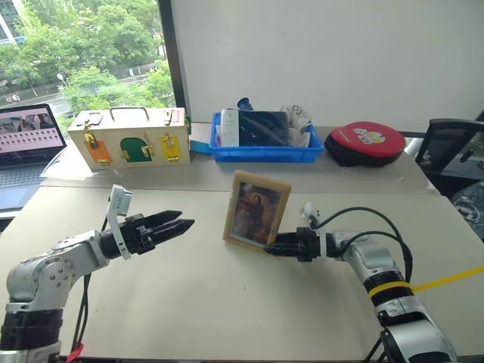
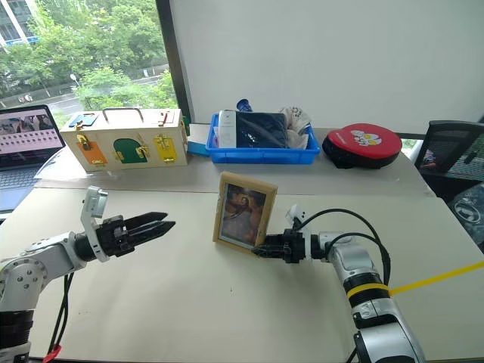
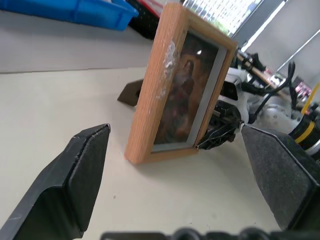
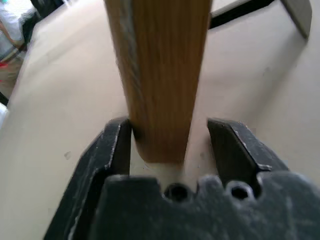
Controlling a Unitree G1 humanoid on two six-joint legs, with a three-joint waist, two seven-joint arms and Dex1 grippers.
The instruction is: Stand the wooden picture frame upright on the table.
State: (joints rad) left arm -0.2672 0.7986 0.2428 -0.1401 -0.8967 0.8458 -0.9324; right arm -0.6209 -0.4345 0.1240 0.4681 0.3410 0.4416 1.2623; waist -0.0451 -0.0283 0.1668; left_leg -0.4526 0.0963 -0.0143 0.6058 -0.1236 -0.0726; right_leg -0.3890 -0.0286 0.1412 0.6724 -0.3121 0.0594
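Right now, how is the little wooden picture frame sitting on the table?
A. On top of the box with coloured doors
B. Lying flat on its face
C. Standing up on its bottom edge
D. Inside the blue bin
C: the wooden picture frame stands upright on its bottom edge on the table, with its picture facing the robot and its stand folded out behind it.

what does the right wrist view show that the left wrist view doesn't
Right wrist view: the wooden picture frame edge-on between the right gripper's fingers, one finger against the wood, a gap at the other; behind, part of the fold-out stand.

Left wrist view: the frame's dark picture, a blue bin behind it, and the left gripper open, apart from the frame.

Both: the frame upright on the table.
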